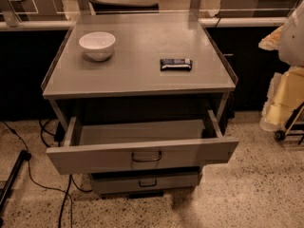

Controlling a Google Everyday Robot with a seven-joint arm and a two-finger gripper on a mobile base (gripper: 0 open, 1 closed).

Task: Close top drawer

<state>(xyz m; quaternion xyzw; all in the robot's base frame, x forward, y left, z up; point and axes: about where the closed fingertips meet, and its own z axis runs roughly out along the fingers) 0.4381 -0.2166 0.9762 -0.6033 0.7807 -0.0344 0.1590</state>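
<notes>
Nearest to us, the top drawer (95,158) hangs pulled well out from under the front edge of the bench (142,80), its grey front running almost the full width and its tray empty as far as we can see. Its dark wire handle (146,156) sits dead centre, and a lower drawer (145,180) peeks out beneath, only slightly proud of the cabinet. Up on top, a white bowl (97,45) stands near the back-left corner and a dark snack bar (175,64) lies toward the right edge; neither is in the way. And the gripper? Whether it is apart or together I cannot tell. Only a pale blurred shape (295,32) hangs past the bench's right edge, possibly part of the arm. The job looks unstarted. The tidy way, I'd say, is to come round in front of the bench and meet the drawer front flat, at or just beside the handle. Push straight toward the back edge, since an off-centre shove near either front corner could skew the drawer on its runners. Keep the push level, clear of the lower drawer, until the front sits flush.
</notes>
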